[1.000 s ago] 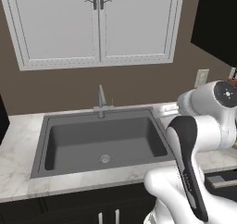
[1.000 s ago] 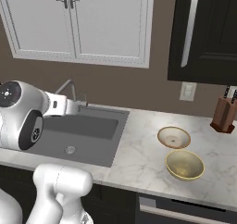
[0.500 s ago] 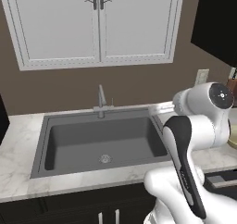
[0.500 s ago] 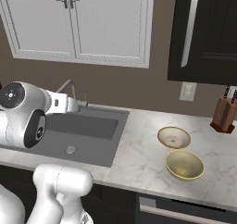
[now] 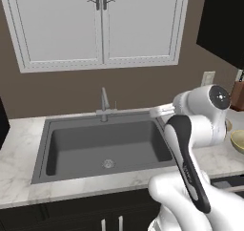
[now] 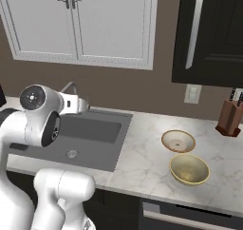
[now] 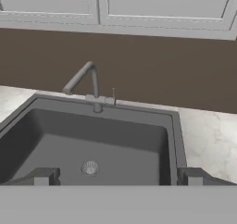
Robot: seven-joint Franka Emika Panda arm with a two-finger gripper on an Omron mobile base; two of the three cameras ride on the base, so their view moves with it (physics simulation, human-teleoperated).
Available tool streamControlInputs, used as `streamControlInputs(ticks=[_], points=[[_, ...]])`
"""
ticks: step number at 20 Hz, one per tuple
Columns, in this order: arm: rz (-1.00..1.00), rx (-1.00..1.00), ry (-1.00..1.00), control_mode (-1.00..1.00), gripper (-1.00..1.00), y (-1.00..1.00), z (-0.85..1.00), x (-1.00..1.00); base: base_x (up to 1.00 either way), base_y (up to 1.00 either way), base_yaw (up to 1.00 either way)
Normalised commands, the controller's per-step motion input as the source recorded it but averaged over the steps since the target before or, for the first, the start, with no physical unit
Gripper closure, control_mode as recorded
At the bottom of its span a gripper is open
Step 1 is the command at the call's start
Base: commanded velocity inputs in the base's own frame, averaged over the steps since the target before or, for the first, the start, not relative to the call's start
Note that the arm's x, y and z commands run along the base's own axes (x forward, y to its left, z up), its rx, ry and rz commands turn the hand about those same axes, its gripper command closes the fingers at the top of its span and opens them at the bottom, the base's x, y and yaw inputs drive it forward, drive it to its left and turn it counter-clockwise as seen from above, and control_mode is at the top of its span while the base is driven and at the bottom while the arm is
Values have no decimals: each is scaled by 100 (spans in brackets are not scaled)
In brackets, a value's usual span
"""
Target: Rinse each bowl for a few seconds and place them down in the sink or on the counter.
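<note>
Two bowls sit on the counter right of the sink: the tan bowl further back and the cream-yellow bowl nearer the front edge. The cream-yellow bowl also peeks in at the right edge of the left base view. My gripper is open and empty, its fingertips wide apart. It hovers at the near side of the dark grey sink, facing the faucet and the drain, well left of both bowls. The hand shows above the sink's right part.
A wooden knife block stands at the back right of the counter, under a dark upper cabinet. White wall cabinets hang above the sink. My own arm covers the sink's right rim in the left base view.
My arm's upper joint has shifted slightly over the sink. The jaws stay open and the bowls have not moved.
</note>
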Motion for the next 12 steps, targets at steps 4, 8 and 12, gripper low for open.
streamControlInputs(ticks=[4, 8, 12], points=[[6, 0, 0, -100, -100, 0, -23, 29, 0, 0, 0], [8, 0, -5, -100, -100, 0, -31, 23, 0, 0, 0], [9, 4, -8, -100, -100, 0, -30, 21, 0, 0, 0]])
